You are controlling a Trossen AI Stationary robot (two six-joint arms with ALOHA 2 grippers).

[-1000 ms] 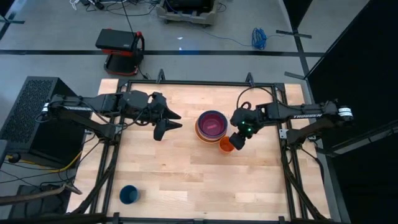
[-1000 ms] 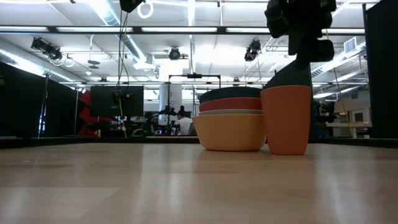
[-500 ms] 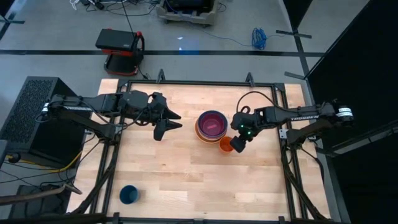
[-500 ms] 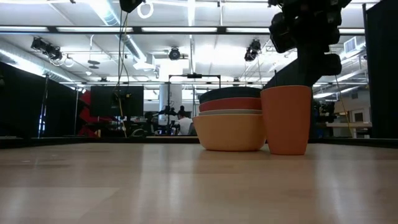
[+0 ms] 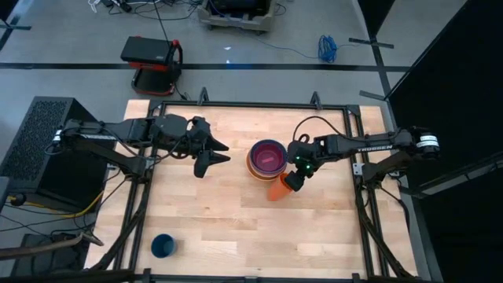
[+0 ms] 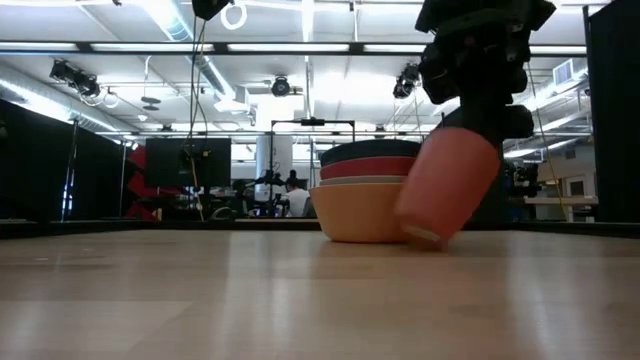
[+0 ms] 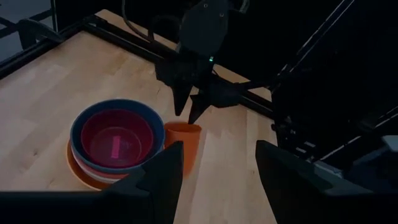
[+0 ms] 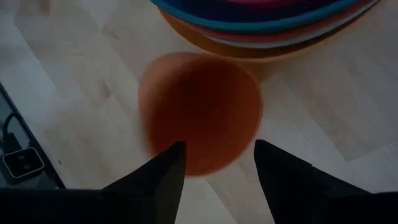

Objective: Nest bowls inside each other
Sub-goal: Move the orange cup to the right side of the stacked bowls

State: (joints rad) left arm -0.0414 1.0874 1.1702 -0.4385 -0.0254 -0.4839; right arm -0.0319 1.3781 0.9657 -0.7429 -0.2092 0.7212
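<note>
Orange cup tipping beside the nested bowls, right of centre in the high view.
The right gripper [image 5: 294, 179], fingers apart and clamped on nothing, is at the cup's [image 5: 280, 189] rim; the cup leans away from it, long axis tilted, base toward the lower left. The stack of bowls [image 5: 267, 158] sits just above-left of the cup. The left gripper [image 5: 214, 155], fingers parted, waits well left of the stack.

White lettering reading "TROSSEN" is showing along the right arm [image 5: 369, 144] in the high view, though only faintly, and no other text, number or sign is proving readable anywhere.
</note>
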